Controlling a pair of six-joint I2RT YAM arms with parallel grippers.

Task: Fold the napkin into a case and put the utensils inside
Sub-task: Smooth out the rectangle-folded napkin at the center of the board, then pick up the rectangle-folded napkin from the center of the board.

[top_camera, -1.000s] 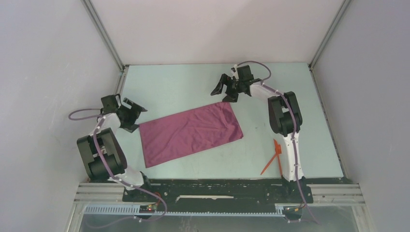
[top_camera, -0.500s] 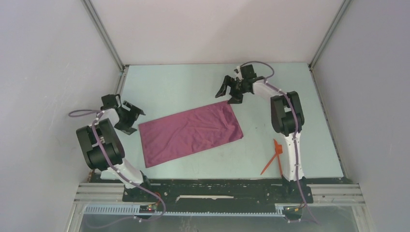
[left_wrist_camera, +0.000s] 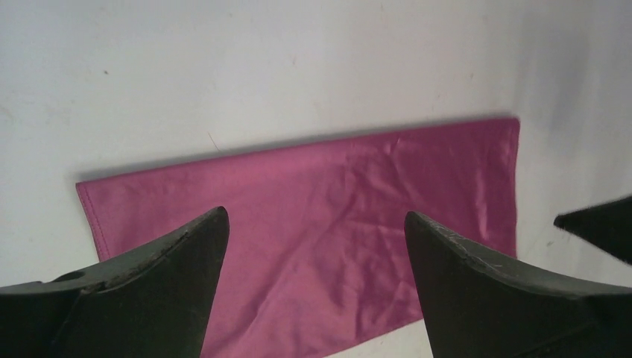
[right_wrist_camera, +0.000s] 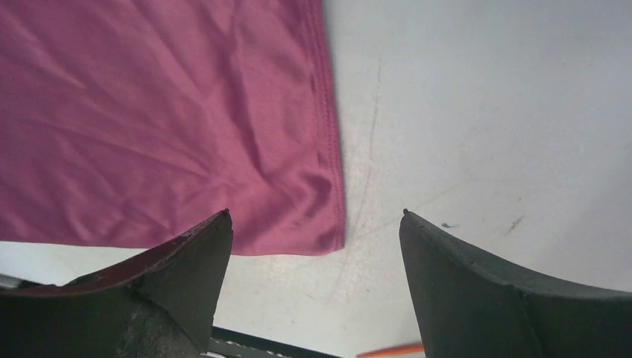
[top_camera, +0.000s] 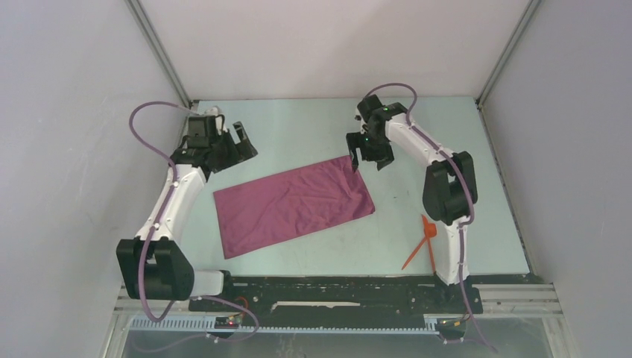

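Softly creased, the rectangular plum napkin [top_camera: 293, 206] lies flat; both end effectors [left_wrist_camera: 313, 216] [right_wrist_camera: 314, 215] gape open.

Plum-purple napkin [top_camera: 294, 205]: plain thin cloth, lies flat mid-table [top_camera: 298, 134] as a long rectangle, skewed, long side running near-left to far-right. Light creases near its far-right end, hemmed edge visible, corners flat. Not yet a narrow case. Two orange-red utensils [top_camera: 427, 230]: thin plastic pieces, on the table well right of the napkin, apart from it, meeting in a V. Which one is the spoon, can't tell.
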